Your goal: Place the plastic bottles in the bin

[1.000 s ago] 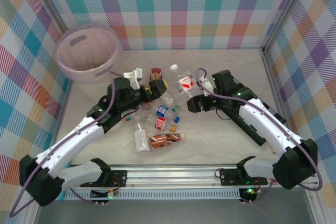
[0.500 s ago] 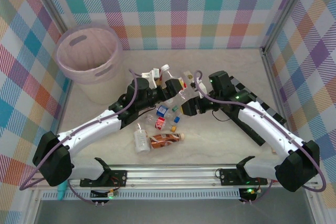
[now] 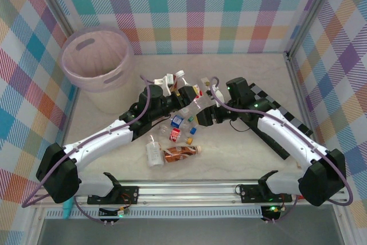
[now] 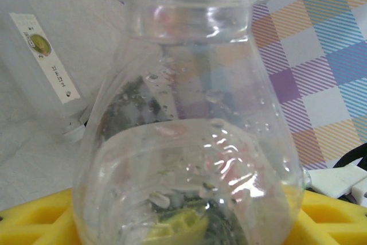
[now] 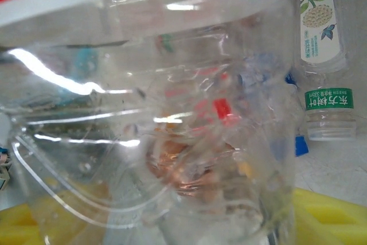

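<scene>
Clear bottle [image 4: 189, 159] is held aloft between right gripper [image 3: 202, 107] and newly arrived left gripper [image 3: 184, 92], the gripping one being indiscernible; handover toward the bin [image 3: 106, 98] is inferred.

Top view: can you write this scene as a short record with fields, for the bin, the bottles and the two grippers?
bin: upright, at the far left of the table
clear bottle: white cap, between both grippers
left gripper: around the clear bottle, nearer its cap; grip not clear
right gripper: around the clear bottle, nearer its base; grip not clear
loose bottles: small cluster on the table, near side of the grippers
brown bottle: lying on its side, nearest the arm bases
</scene>
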